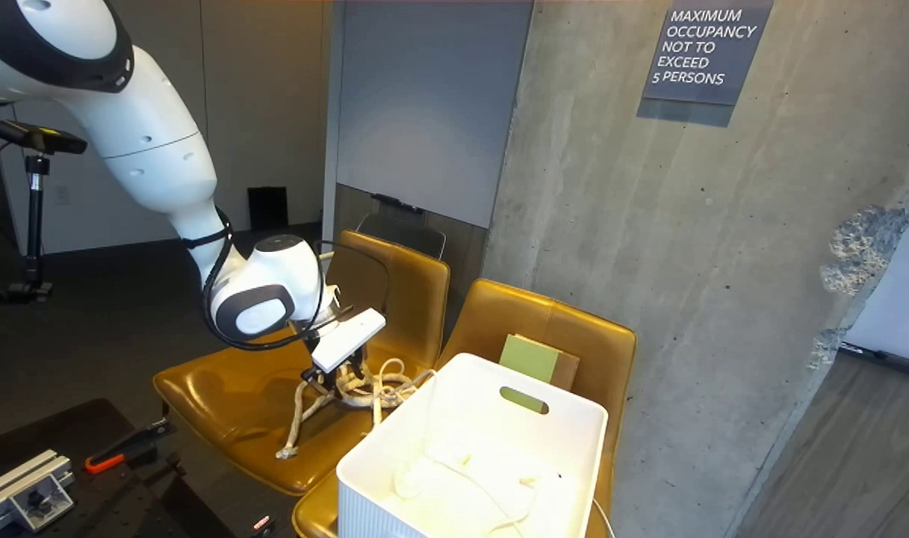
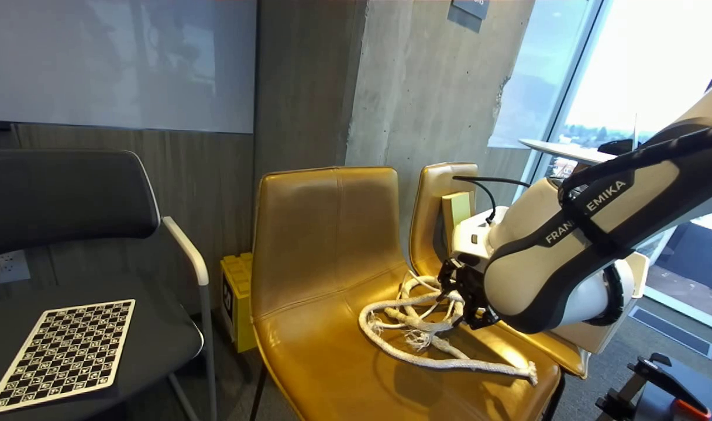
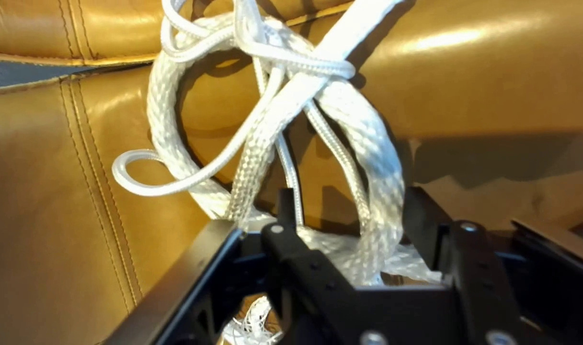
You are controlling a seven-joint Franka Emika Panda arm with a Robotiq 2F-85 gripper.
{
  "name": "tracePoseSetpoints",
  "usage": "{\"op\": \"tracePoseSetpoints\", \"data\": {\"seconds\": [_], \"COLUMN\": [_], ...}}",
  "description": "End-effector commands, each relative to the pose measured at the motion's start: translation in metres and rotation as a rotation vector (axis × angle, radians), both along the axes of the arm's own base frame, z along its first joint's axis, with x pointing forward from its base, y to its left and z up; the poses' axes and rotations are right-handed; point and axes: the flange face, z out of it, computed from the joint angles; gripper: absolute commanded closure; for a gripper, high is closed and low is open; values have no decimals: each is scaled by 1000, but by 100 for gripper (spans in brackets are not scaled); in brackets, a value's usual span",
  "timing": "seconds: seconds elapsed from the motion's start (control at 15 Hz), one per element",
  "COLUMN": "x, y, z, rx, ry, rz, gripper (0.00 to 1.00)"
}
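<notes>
Wrist view: end effector (image 3: pixel 351 211) had its fingers (image 3: pixel 286 206) well apart, a strand of thick white rope (image 3: pixel 382 139) running through the gap. No clamping visible; couldn't tell whether the strand touched either finger. Rope coil lay just under and ahead of the end effector, on the nearer tan chair (image 2: pixel 315 345). Thin cord (image 3: pixel 147 190) looped around the coil, probably what held it bunched. My read: seat carried the whole load, since coils lay mostly flat and slack; fingers straddled the strand because the bundle was bulky.

Just beside the end effector, toward picture right in an exterior view: white bin (image 1: pixel 476 392), apparently sitting on the farther tan chair (image 1: pixel 491 321), seat presumably serving as its stand. Behind the bin, green panel (image 1: pixel 529 357) leaned on the backrest, which likely propped it. Well apart from the end effector, picture left in an exterior view: checkered board (image 2: pixel 66 354) flat on a black chair (image 2: pixel 57 202), likely just parked there.

Counts: tan chairs two, black chair one, bin one, green panel one, checkered board one. Frayed ends (image 2: pixel 532 371): at least two showed in an exterior view. Rope lengths: too tangled to count, one or several. Bin contents: washed out, some pale cable-like bits (image 1: pixel 527 482), no count possible.
</notes>
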Motion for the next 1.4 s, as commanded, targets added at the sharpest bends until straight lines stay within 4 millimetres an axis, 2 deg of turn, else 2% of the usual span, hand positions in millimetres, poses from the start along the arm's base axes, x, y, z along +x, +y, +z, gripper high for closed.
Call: {"op": "tracePoseSetpoints", "data": {"seconds": [0.0,0.27,0.4,0.47,0.53,0.6,0.87,1.2,1.33], "x": [8,7,7,7,7,6,5,8,8], "y": [4,1,3,4,5,7,12,19,22], "z": [4,4,2,1,0,-2,-5,1,3], "rx": [8,-5,-26,-37,-47,-56,-83,-82,-77], "ry": [29,63,81,90,96,101,115,122,127], "rz": [-57,-96,-108,-108,-107,-105,-105,-118,-122], "gripper": [71,99,100,73,74,70,41,5,0]}}
